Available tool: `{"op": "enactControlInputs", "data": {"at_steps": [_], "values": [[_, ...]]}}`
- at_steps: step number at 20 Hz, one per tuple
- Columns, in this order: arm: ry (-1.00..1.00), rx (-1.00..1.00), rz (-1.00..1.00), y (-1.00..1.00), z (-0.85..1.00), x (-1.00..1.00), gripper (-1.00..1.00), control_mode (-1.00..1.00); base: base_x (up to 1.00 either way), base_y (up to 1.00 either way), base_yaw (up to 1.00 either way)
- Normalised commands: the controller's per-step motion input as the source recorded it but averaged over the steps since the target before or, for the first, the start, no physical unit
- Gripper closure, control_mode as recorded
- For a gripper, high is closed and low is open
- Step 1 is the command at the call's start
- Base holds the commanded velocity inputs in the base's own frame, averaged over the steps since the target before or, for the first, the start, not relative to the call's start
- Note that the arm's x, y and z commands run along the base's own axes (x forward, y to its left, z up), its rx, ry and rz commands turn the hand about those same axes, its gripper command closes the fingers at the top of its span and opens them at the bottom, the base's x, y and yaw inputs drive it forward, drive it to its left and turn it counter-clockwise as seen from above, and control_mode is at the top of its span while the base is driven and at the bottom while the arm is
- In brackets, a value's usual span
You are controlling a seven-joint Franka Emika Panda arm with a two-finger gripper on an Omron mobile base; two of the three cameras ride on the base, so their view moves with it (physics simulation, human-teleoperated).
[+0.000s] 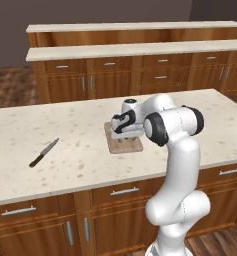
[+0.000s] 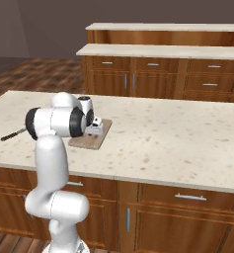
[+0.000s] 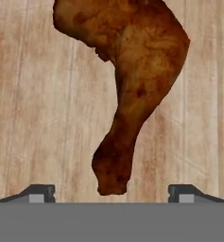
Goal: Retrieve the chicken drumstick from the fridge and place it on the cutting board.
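The chicken drumstick [image 3: 132, 71] lies flat on the cutting board [image 3: 33, 118], a reddish-brown glossy piece with its plump end far from the hand and its narrow end pointing back between the fingertips. My gripper [image 3: 111, 194] is open, its two tips wide apart on either side of the narrow end without touching it. From the base cameras, the gripper [image 1: 124, 134] hangs low over the small wooden cutting board [image 1: 132, 147] on the island counter, and the hand hides the drumstick. The cutting board [image 2: 84, 143] and gripper [image 2: 94, 131] show the same way from the right. The fridge is out of view.
A black-handled knife [image 1: 44, 153] lies on the pale speckled counter [image 1: 80, 130] well to the left of the board, also seen as the knife [image 2: 12, 134] at the left edge. Brown wooden cabinets [image 1: 140, 75] run along the back wall.
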Motion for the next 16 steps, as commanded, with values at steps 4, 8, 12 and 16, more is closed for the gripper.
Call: {"op": "enactControlInputs", "data": {"at_steps": [4, 8, 12, 16], "values": [[0.0, 0.03, -0.01, 0.0, 0.93, -0.23, -1.0, -1.0, 0.0, 0.0, 0.0], [0.01, 0.03, -0.05, 0.0, 1.0, -0.2, -1.0, -1.0, 0.0, 0.0, 0.0], [0.02, 0.01, -0.04, -0.03, 0.98, -0.31, -1.0, -1.0, 0.0, 0.0, 0.0], [0.07, -0.08, -0.05, -0.07, 0.14, -0.14, -1.0, -1.0, 0.0, 0.0, 0.0]]}}
